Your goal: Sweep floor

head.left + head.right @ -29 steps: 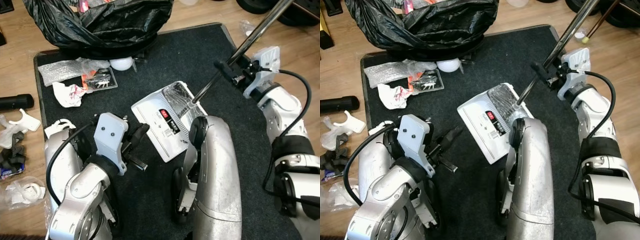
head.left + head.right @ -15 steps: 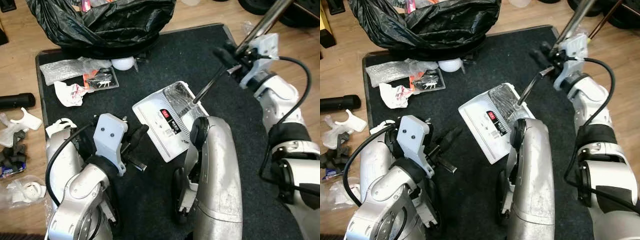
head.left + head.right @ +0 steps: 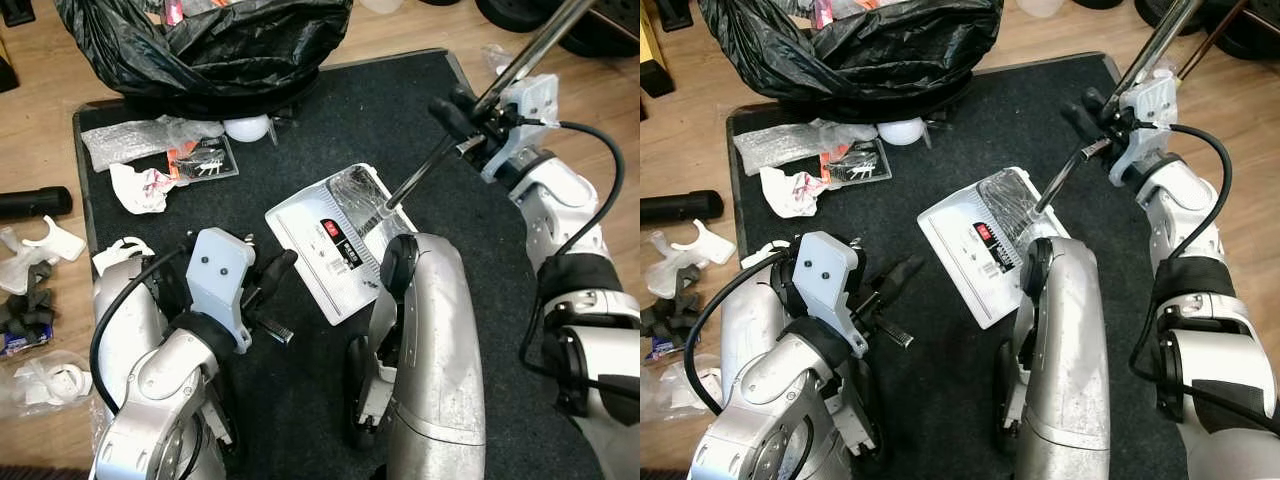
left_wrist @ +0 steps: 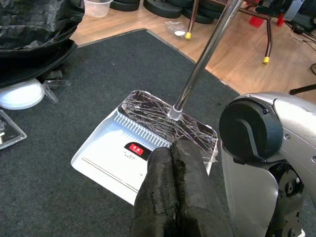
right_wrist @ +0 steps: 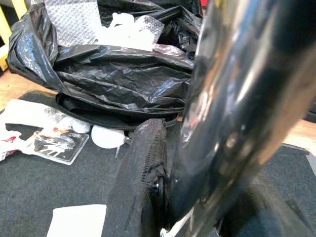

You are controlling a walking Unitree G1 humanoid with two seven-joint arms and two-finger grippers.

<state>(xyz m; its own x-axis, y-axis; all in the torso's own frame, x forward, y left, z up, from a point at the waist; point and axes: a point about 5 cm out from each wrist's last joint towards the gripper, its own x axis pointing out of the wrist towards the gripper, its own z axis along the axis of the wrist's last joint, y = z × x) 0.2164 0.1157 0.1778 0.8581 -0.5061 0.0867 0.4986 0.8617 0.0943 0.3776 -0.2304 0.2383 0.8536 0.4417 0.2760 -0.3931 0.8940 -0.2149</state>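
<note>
- A white plastic dustpan (image 3: 335,240) lies near the centre of the frame on a dark grey carpet mat (image 3: 330,120); it bears a small red label with white writing too small to read, and a patch of crinkled clear film covers its upper corner
- A long shiny metal handle (image 3: 480,105) rises from that corner toward the upper right of the frame
- The right gripper (image 3: 468,110), at upper right, is clenched around the metal handle partway up; its silver arm runs down the right edge, bent at the elbow, with a black cable looping beside it
- The left gripper (image 3: 272,275), at lower left of centre, has its two black fingers (image 4: 173,192) pressed together, grasping nothing; it points toward the dustpan's near edge, just beside it
- A crumpled black plastic rubbish bag (image 3: 200,45) sits at the top of the frame; below it on the mat lie a white round ball (image 3: 245,127), a clear blister pack (image 3: 200,160) with orange print, and a crumpled white paper scrap (image 3: 140,188)
- On the wooden floor (image 3: 30,130) at the left edge lie a black cylinder (image 3: 30,204) and white plastic pieces (image 3: 40,240)
</note>
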